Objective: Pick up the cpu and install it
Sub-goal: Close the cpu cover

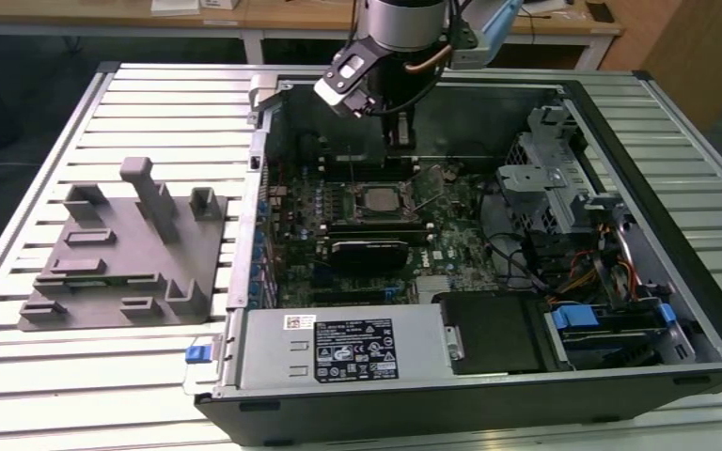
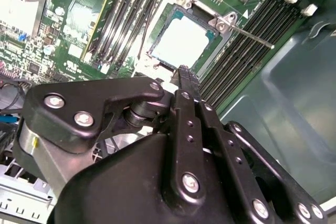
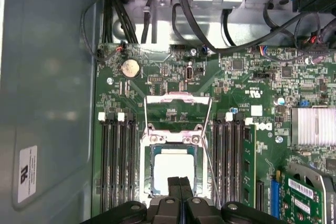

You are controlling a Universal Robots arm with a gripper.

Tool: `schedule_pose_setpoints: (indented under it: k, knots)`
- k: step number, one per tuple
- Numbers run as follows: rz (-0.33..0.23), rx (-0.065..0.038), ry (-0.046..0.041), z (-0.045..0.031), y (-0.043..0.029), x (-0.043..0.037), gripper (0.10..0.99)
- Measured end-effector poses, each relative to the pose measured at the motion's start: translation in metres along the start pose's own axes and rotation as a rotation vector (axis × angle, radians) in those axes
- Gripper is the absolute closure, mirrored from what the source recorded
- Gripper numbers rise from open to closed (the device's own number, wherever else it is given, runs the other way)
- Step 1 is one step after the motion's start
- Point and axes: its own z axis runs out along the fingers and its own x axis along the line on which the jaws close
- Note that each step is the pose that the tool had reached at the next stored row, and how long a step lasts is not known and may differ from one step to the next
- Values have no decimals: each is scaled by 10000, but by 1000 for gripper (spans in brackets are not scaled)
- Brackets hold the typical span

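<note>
1. The cpu lay flat in its socket on the motherboard. In both wrist views its pale metal top faced up.
2. The socket's load plate stood swung open beside the chip, and its thin lever stuck out over the neighbouring memory slots.
3. I saw the fingers clenched tip to tip with nothing between them. In the second wrist view the closed tips came to a point just by the chip's near edge.
4. I could not tell from the wrist views whether the tips touched the chip. In the exterior view the fingers hung inside the open computer case, above the board and near the socket.
5. Memory slots ran along both sides of the socket. A coin battery sat on the board past the open plate.
6. A finned heatsink sat off to one side of the board.
7. Outside the case, toward the exterior view's left, the grey fixture block with its upright posts rested on the slatted counter, well apart from the arm.
</note>
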Motion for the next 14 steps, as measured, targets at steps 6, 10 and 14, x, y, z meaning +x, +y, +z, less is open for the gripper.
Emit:
schedule_pose_setpoints:
  k: [6, 10, 14]
  knots:
    - [-1, 0, 0, 3, 68, 4, 980]
    - [0, 0, 0, 5, 112, 5, 980]
    - [0, -1, 1, 6, 155, 6, 980]
